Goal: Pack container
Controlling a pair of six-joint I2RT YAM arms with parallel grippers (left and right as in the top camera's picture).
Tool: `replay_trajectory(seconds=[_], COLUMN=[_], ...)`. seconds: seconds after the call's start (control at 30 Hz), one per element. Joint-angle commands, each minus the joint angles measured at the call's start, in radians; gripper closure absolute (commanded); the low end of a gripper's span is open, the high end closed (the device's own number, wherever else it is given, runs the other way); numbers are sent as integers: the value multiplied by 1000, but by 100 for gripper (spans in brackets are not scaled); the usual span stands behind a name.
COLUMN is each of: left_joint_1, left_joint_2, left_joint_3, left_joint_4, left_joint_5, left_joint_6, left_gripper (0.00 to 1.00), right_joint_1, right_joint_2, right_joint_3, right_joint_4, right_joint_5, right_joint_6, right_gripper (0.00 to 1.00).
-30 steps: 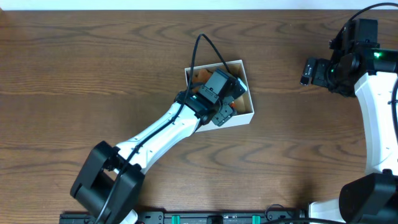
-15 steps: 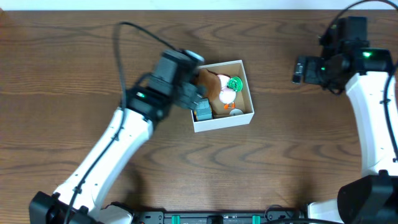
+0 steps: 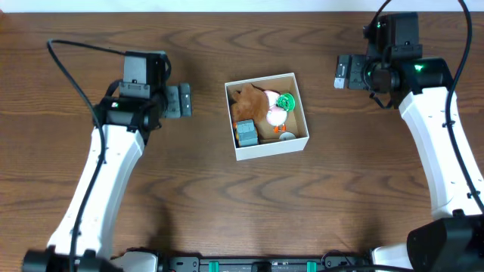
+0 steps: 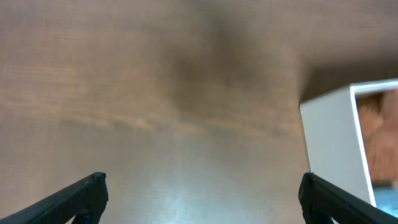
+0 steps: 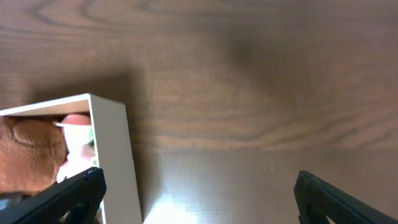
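container (image 3: 271, 146) at frame centre is filled with toys (image 3: 248, 109), left gripper (image 3: 180, 100) and right gripper (image 3: 344, 72) are spread wide and empty, so packing is judged nearly done.

Container (image 4: 333, 146) right of splayed pincer (image 4: 202, 188)

The table (image 3: 68, 45) was dark brown wood with a wavy grain running along its length. The container (image 3: 272, 146) sat flat on it, a square box with white walls, turned slightly out of line with the table's edges. Beyond the container, the far edge met a pale strip. Around the container's walls a soft shadow fell on the wood.
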Motion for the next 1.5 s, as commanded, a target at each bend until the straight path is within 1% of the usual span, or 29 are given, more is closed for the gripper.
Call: replay_trajectory(seconds=[0.0, 0.1, 0.17, 0.3, 0.43, 0.57, 0.7, 0.8, 1.1, 1.47], left_joint_1=[5, 5, 3, 3, 2, 2, 2, 2, 2, 2], left_joint_2=[-117, -243, -328, -526, -764, -987, -1119, -1146, -1136, -1136], left_joint_3=[-28, -100, -154, -277, -387, -482, -568, -604, -611, -611], left_joint_4=[-25, -18, -11, -11, -8, -8, -13, -12, -21, -21], left_joint_5=[-5, -5, -4, -3, -8, -8, -23, -45, -45, -45], left_joint_6=[-26, -39, -54, -74, -85, -85, -77, -78, -78, -78], left_gripper=[2, 2, 2, 2, 2, 2, 2, 2, 2, 2], right_joint_1=[5, 8, 8, 11, 36, 46, 46, 45, 45, 45], right_joint_2=[-85, -185, -270, -503, -794, -1057, -1225, -1275, -1272, -1272], right_joint_3=[-13, -68, -137, -359, -656, -897, -1035, -1063, -1064, -1064], right_joint_4=[-3, 10, 40, 137, 261, 300, 323, 343, 327, 196], right_joint_5=[15, 22, 40, 98, 163, 168, 178, 200, 202, 201], right_joint_6=[57, 58, 60, 84, 84, 97, 106, 106, 106, 106], right_gripper=[1, 1, 1, 1, 1, 1, 1, 1, 1, 1])
